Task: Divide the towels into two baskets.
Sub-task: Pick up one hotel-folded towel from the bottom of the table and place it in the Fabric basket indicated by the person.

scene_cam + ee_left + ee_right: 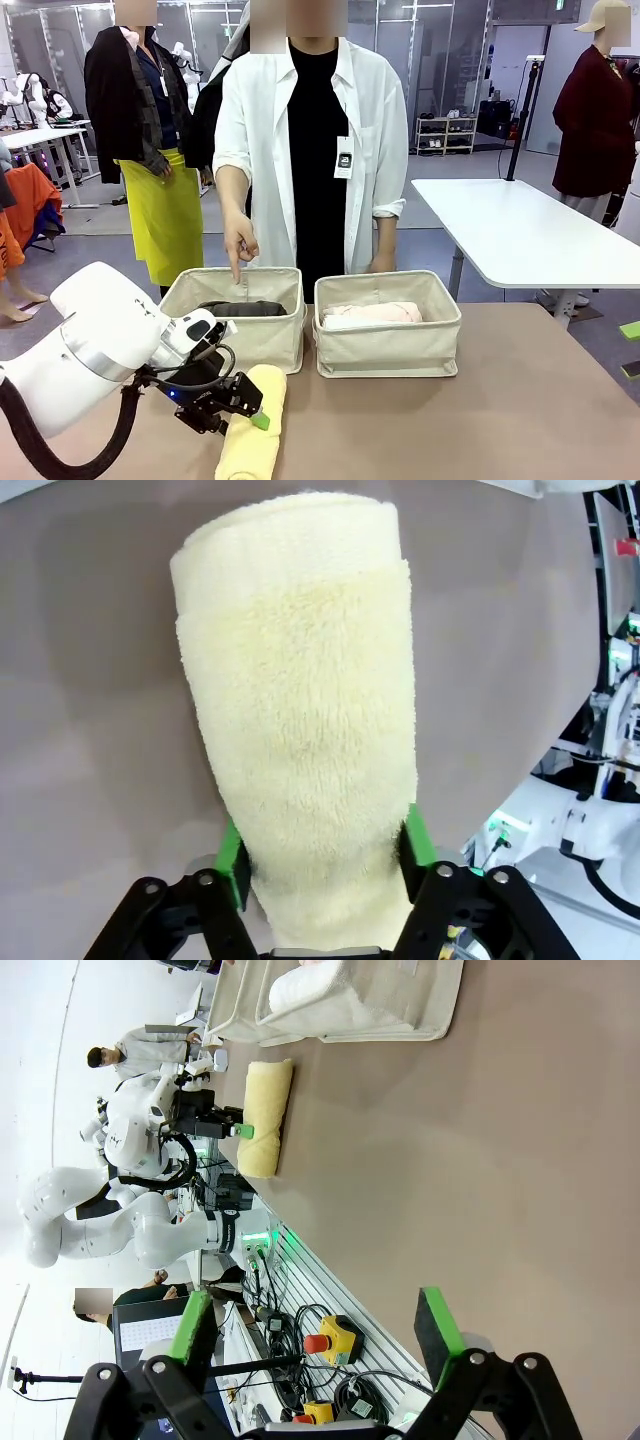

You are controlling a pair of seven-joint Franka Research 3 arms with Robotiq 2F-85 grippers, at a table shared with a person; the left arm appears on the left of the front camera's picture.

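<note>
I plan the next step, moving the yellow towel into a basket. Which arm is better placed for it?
The left. The left gripper already has its pads on both sides of the yellow towel, near the left basket where the person's hand points. The right gripper is open with nothing between its pads.
</note>
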